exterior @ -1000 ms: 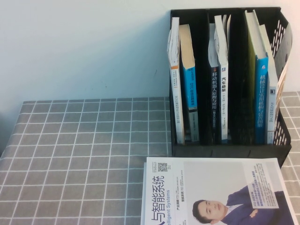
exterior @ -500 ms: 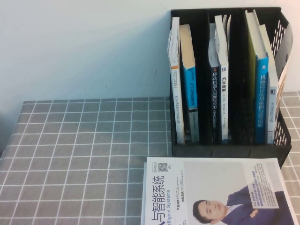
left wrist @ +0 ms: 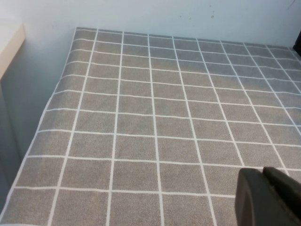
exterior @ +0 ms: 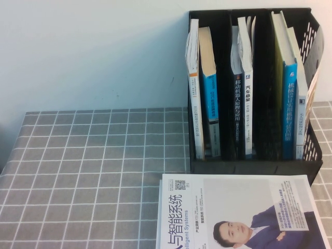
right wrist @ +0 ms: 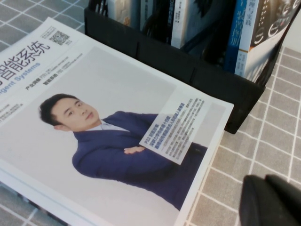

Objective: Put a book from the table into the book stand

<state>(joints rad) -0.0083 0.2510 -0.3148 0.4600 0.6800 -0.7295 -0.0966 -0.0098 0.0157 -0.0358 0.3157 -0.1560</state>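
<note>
The black book stand (exterior: 249,167) stands at the back right of the table (exterior: 93,166) with several books upright in its three slots. In its right slot, against the perforated side, a pale-spined book (exterior: 300,104) stands; its cover (right wrist: 277,23) shows grey-black circular shapes in the right wrist view. Neither gripper shows in the high view. My left gripper (left wrist: 262,173) is shut and empty over bare grid cloth (left wrist: 141,117). Over the cloth beside the stand (right wrist: 188,70), my right gripper (right wrist: 265,181) is shut and holds nothing.
A white book picturing a suited man (exterior: 238,212) lies flat in front of the stand, with cloth showing beyond its near edge; its corner (right wrist: 207,117) is close to my right gripper. Books with white, blue and dark spines stand in the slots. A pale wall backs the table.
</note>
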